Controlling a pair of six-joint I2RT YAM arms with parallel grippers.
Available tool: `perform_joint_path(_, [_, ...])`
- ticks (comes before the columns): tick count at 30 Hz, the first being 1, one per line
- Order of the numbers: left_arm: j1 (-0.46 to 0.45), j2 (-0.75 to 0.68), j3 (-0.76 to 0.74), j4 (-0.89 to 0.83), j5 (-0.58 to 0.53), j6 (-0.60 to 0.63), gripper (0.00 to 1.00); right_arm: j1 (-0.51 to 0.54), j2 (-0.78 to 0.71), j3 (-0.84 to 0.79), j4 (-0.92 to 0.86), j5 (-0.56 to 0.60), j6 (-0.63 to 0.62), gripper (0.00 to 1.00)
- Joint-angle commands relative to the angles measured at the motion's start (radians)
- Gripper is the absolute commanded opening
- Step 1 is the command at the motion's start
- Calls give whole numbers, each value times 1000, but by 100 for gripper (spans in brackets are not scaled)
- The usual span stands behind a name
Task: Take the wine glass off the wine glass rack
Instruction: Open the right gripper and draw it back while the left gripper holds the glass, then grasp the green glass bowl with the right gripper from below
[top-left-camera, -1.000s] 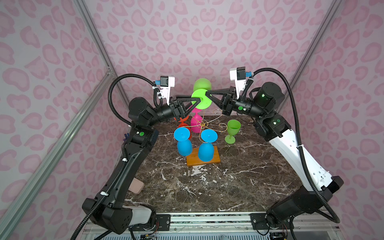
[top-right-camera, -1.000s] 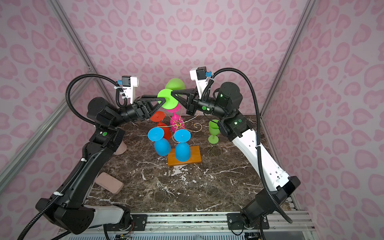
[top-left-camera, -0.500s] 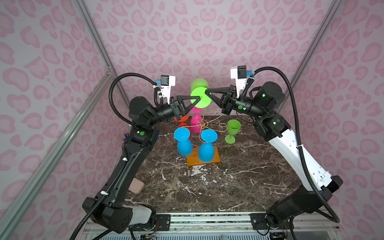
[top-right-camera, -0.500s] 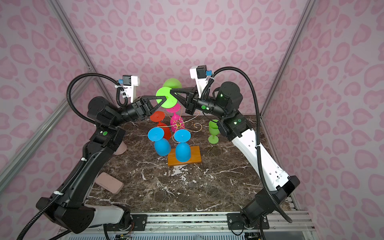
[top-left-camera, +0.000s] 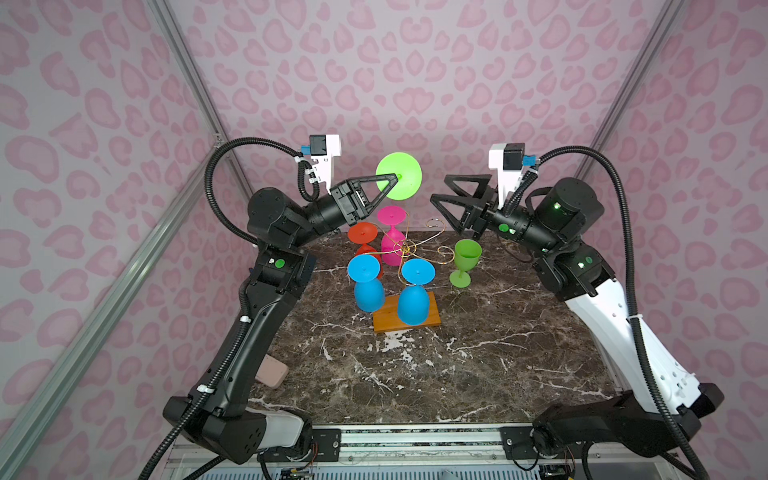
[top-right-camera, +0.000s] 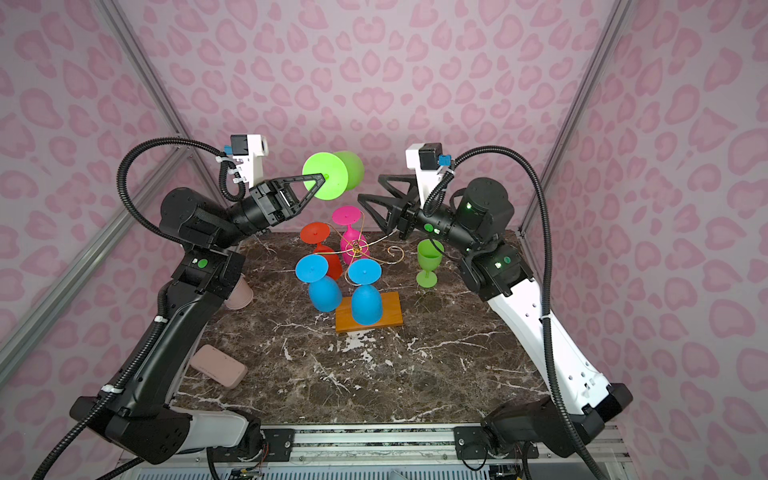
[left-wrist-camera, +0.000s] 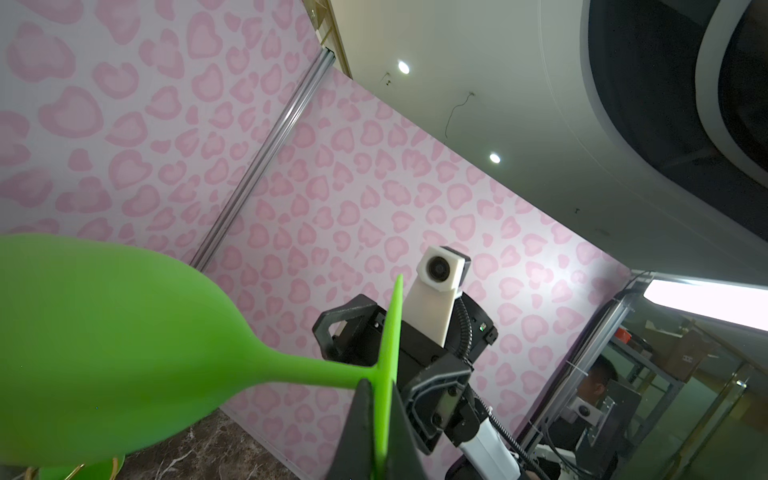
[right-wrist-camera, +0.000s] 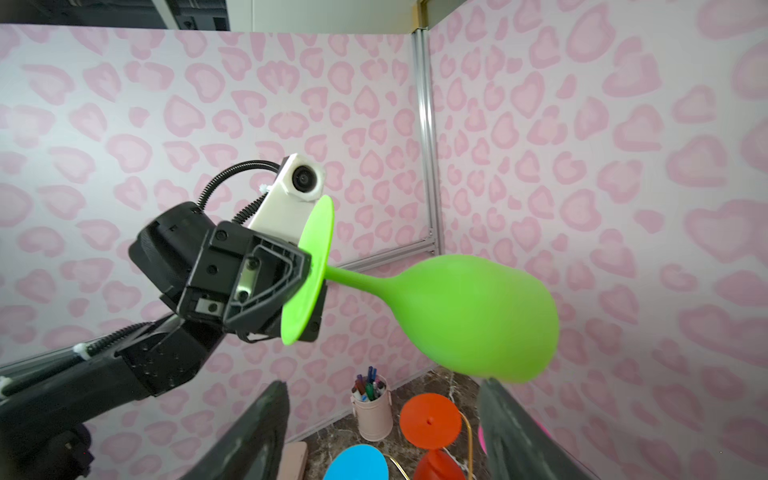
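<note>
A bright green wine glass (top-left-camera: 399, 174) (top-right-camera: 351, 168) lies on its side in the air above the wine glass rack (top-left-camera: 401, 248) (top-right-camera: 355, 248), clear of its gold arms. My left gripper (top-left-camera: 395, 178) (top-right-camera: 323, 178) (left-wrist-camera: 379, 388) is shut on the flat foot of the glass, and the bowl (left-wrist-camera: 104, 353) (right-wrist-camera: 465, 316) points toward the back wall. My right gripper (top-left-camera: 439, 189) (top-right-camera: 370, 188) (right-wrist-camera: 380, 390) stands open to the right of the glass, apart from it and holding nothing. Two blue glasses (top-left-camera: 368, 286) (top-left-camera: 415, 295), a pink one (top-left-camera: 391, 232) and an orange-red one (top-left-camera: 362, 235) hang upside down on the rack.
The rack's wooden base (top-left-camera: 432, 320) sits mid-table. A second green glass (top-left-camera: 465, 259) stands upright to the right of the rack, below my right gripper. A pink case (top-left-camera: 272, 372) lies front left. A pink pen holder (right-wrist-camera: 372, 405) stands at the left and back.
My left gripper closed on the green glass's foot. My right gripper then opened, let go of the glass and drew back to the right.
</note>
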Motion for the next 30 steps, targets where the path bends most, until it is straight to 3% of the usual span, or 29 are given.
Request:
perform_joint_path(1, [1,-17,10,47,-111,-121,3,-6,-31,-63,19,138,-130,83])
perform_joint_path(6, [2,-14,8,61,-175,-239,3,23,-29,-135,101,184,-235,98])
perform_joint_path(9, [3,-12,-4,67,-195,-313,3,62,-18,-166,171,234,-305,98])
perform_joint_path(15, [3,-9,-10,67,-204,-375,3,91,56,-129,225,184,-386,98])
perform_joint_path(30, [3,-24,-19,74,-204,-444,3,126,260,50,293,191,-417,98])
